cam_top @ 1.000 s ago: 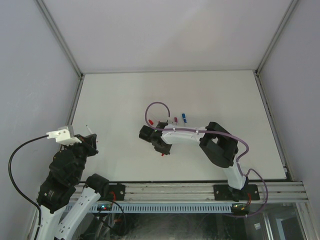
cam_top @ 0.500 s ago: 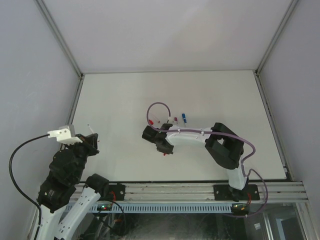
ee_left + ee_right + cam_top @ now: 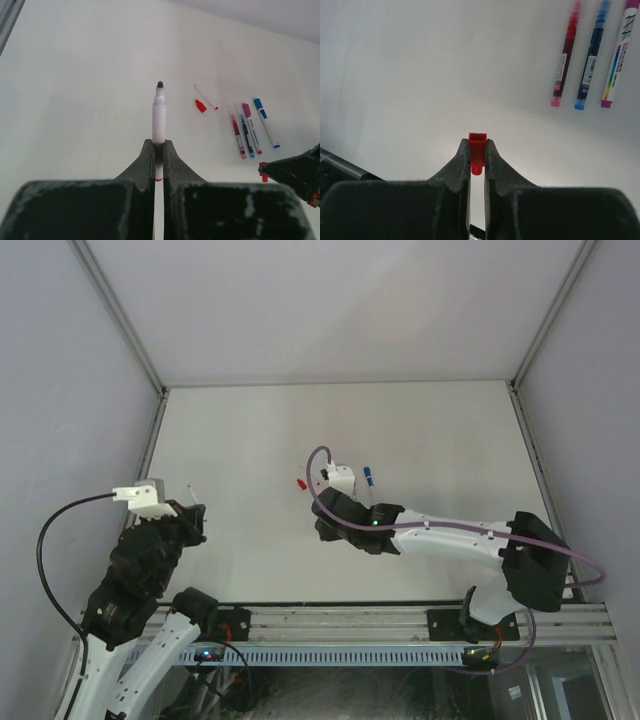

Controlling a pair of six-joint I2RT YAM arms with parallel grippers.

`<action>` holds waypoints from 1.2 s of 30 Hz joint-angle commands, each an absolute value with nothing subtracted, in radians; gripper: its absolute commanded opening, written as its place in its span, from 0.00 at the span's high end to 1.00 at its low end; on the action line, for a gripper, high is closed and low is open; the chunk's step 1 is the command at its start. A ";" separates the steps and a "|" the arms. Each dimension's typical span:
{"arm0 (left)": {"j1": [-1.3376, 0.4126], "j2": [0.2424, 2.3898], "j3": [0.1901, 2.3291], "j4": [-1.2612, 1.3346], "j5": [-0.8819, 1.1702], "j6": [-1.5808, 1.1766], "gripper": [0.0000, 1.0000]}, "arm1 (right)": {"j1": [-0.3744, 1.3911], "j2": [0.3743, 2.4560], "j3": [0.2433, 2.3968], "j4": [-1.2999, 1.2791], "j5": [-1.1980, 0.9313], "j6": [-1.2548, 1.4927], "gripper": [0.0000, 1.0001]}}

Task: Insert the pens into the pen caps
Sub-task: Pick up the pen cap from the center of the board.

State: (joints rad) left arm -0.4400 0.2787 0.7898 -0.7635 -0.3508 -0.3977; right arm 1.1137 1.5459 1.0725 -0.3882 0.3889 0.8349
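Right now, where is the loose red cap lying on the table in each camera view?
Top external: loose red cap sits near the picture's middle.
Left wrist: loose red cap is upper right of centre, right of the held pen.
Right wrist: not in it; the right fingers pinch a different one, the held red cap.
Shared landmark: blue-capped pen, right of the cap in the top and left wrist views.
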 commanded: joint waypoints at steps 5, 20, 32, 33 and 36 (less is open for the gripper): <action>-0.435 0.340 0.803 -0.708 -0.311 -0.365 1.00 | 1.044 1.375 0.949 -0.170 0.269 0.652 1.00; -0.437 0.409 0.771 -0.650 -0.221 -0.415 1.00 | 0.950 1.154 0.850 -0.054 0.195 0.601 1.00; -0.768 0.531 0.739 -0.536 -0.362 -0.516 1.00 | 0.751 0.991 0.840 -0.103 -0.097 0.461 1.00; -0.810 0.548 0.736 -0.518 -0.376 -0.526 1.00 | 0.750 0.976 0.837 -0.109 -0.083 0.455 1.00; -0.918 0.586 0.726 -0.456 -0.408 -0.546 1.00 | 0.744 0.932 0.820 -0.105 -0.031 0.459 1.00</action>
State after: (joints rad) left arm -0.8131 0.5468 0.7475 -0.5861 -0.3351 -0.4973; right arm 0.7475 0.9913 0.8341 -0.1303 -0.0353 0.5030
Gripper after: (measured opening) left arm 0.028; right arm 0.044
